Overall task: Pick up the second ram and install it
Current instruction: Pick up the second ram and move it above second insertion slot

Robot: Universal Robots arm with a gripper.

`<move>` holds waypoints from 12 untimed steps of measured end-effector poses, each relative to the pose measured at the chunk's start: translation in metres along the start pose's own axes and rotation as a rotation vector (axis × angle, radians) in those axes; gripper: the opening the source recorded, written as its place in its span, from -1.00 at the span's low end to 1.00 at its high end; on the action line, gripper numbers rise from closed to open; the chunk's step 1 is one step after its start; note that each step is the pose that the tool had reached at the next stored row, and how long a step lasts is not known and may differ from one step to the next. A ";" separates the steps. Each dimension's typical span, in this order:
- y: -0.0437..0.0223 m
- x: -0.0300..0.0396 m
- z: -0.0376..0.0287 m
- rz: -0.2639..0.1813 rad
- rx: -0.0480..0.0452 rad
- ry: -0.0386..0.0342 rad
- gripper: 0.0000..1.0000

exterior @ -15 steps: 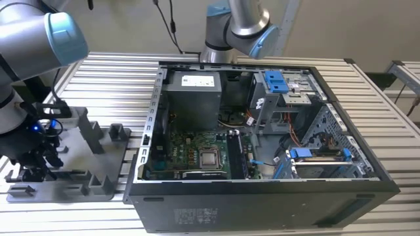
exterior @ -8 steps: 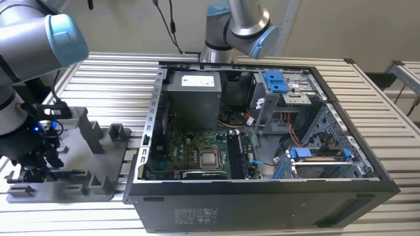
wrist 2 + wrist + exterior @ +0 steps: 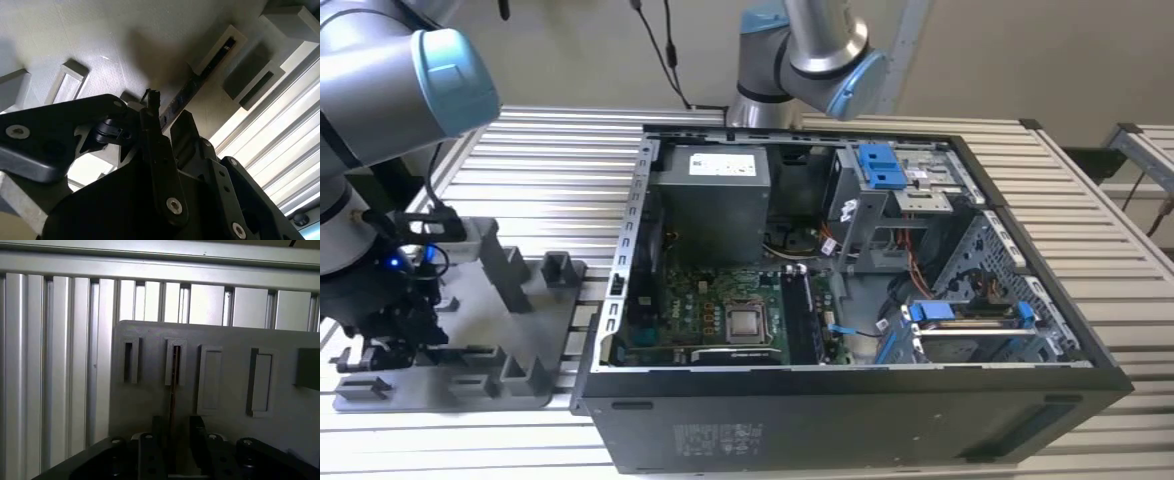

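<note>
The black metal gripper sat with fingers narrowly parted astride the second ram, a thin dark stick standing in the grey plastic tray.

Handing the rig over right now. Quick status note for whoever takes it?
Gripper: open, low over the grey tray, jaws either side of the second ram, with a gap visible on one side.
Second ram: on edge in a tray slot, not lifted.
PC case: open, on the exterior view's right of the tray.
Done: gripper lined up on the ram.
Left: the pick-up and the install, neither done.
</note>
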State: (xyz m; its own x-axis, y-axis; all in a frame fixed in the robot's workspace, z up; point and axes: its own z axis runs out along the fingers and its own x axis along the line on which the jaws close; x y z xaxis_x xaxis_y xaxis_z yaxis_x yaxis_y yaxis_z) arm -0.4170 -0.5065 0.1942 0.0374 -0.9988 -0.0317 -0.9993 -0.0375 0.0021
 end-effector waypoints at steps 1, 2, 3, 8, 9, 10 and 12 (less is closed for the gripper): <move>0.0000 0.0000 0.0000 0.000 0.0000 0.0000 -0.34; 0.0000 0.0000 0.0000 0.000 0.0000 0.0000 -0.34; 0.0000 0.0000 0.0000 0.000 0.0001 0.0000 -0.34; 0.0000 0.0000 0.0001 0.000 0.0000 0.0000 -0.65; 0.0000 0.0000 0.0001 0.000 0.0001 0.0000 -0.65; 0.0000 0.0000 0.0001 0.000 0.0000 0.0000 -0.65; 0.0000 0.0000 0.0001 0.000 0.0001 0.0001 -0.65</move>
State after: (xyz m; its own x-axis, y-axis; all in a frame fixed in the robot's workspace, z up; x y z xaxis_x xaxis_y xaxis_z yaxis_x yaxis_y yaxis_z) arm -0.4170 -0.5065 0.1941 0.0374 -0.9988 -0.0316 -0.9993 -0.0375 0.0021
